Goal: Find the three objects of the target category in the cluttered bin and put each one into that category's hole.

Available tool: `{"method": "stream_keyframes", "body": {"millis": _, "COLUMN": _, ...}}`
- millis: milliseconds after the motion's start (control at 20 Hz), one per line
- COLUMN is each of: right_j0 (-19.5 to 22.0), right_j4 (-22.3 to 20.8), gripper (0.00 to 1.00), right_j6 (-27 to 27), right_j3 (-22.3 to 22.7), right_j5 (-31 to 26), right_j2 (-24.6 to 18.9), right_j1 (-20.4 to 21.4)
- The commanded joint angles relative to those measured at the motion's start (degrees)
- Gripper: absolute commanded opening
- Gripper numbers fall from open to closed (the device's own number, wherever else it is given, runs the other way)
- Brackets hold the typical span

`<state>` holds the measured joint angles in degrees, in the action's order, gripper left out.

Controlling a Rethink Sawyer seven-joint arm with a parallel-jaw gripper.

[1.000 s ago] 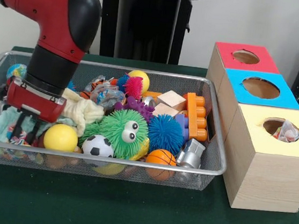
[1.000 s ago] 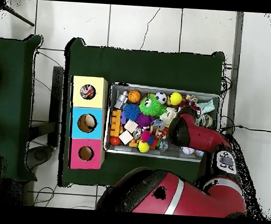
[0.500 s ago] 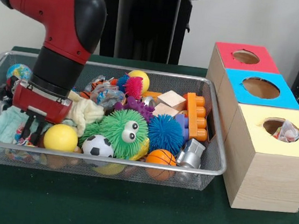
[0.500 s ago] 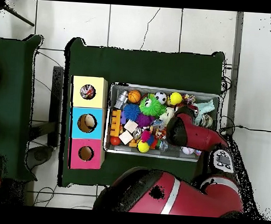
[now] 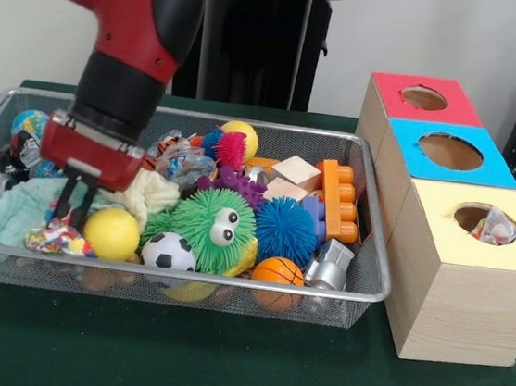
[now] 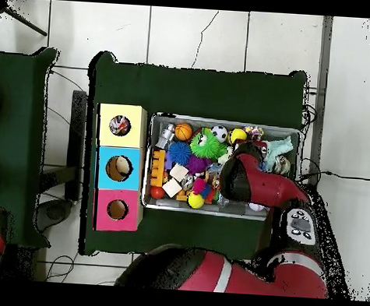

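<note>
In the front view, the silver wire mesh bin (image 5: 358,293) fills the left and middle of the green table, and a wide strip of green table lies in front of its front rim. At the bin's left end lies a pale mint cloth (image 5: 4,215). Just right of it the red and black arm comes down, and its gripper (image 5: 65,218) has its thin black fingers (image 5: 62,206) pinched on a small white cloth with bright colour patches (image 5: 59,239). That cloth hangs at about the height of the front rim. A smooth yellow ball (image 5: 112,233) touches it on the right. The overhead view hides the gripper under the arm's red body, so only the front view shows the grip.

Next come a soccer ball (image 5: 169,252), a green fuzzy ball with eyes (image 5: 209,228), a blue spiky ball (image 5: 285,230), a small basketball (image 5: 278,271) and an orange block (image 5: 342,201). They pack the bin tight, with little bare mesh.

At the table's right side stand three wooden boxes in a row. The yellow-topped box (image 5: 471,283) is nearest the front edge, and its round hole (image 5: 483,221) already holds a printed cloth (image 5: 496,229). The overhead view shows almost no green table between bin and boxes.
</note>
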<state>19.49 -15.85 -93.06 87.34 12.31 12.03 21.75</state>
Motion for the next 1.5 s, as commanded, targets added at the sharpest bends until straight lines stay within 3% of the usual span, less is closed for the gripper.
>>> {"method": "stream_keyframes", "body": {"millis": 50, "right_j0": -4.4, "right_j4": -0.3, "gripper": 0.00, "right_j6": -8.8, "right_j3": 5.5, "right_j5": -2.6, "right_j2": -2.2, "right_j1": 7.3}}
{"method": "stream_keyframes", "body": {"millis": 400, "right_j0": -3.8, "right_j4": -0.4, "gripper": 0.00, "right_j6": -8.0, "right_j3": 8.7, "right_j5": -8.8, "right_j2": -6.3, "right_j1": 11.4}}
{"method": "stream_keyframes", "body": {"millis": 650, "right_j0": -6.3, "right_j4": 1.8, "gripper": 0.00, "right_j6": -8.3, "right_j3": 11.3, "right_j5": -13.7, "right_j2": -5.3, "right_j1": 15.6}}
{"method": "stream_keyframes", "body": {"millis": 1100, "right_j0": -10.8, "right_j4": 3.5, "gripper": 0.00, "right_j6": -9.3, "right_j3": 11.6, "right_j5": -17.1, "right_j2": -1.7, "right_j1": 18.2}}
{"method": "stream_keyframes", "body": {"millis": 1500, "right_j0": -7.7, "right_j4": 9.6, "gripper": 0.00, "right_j6": -10.8, "right_j3": 19.6, "right_j5": -25.1, "right_j2": -11.9, "right_j1": 24.0}}
